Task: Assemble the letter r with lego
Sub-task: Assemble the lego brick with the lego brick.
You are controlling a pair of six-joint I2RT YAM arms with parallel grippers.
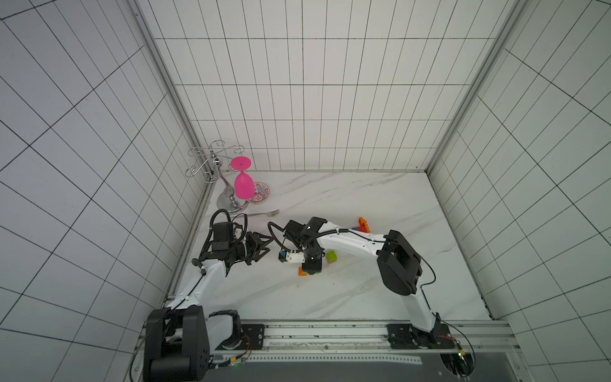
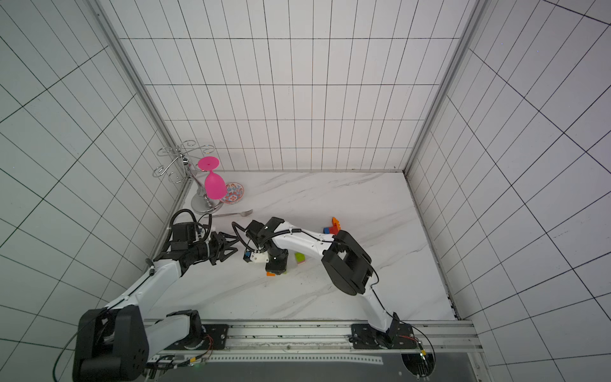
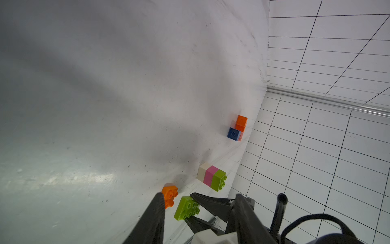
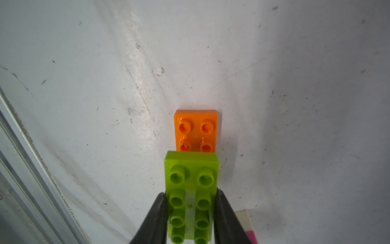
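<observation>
Plainly, the right end effector (image 4: 191,195) is clenched on a long lime green studded plastic brick (image 4: 191,175). Its two dark fingers pinch the smooth long sides near one end, with the studs facing the wrist camera. The brick's free end reaches past the fingertips and overlaps the near edge of a small square orange plastic brick (image 4: 196,130), which lies studs-up on the white marbled counter (image 4: 84,63). Whether the two touch I cannot tell. The left end effector (image 1: 266,249) stands off to one side of the right one, jaws apart and empty.

These bricks should handle as light, rigid and hardly fragile. Their walls are glossy, though, so a pinch on flat opposite sides is the hold to trust — never on the studs. Gripped at one end, the long brick may pivot between the fingers when pressed, so joining it probably wants a push straight down onto the studs.

Counted:
- one long lime green brick, held
- one loose orange square just ahead of its tip
- one joined block of cream, pink and lime green bricks (image 3: 212,176), three in all, close beside the right end effector
- a joined cluster of orange, blue and red bricks (image 1: 363,225) well beyond it — how many it holds I cannot tell
</observation>
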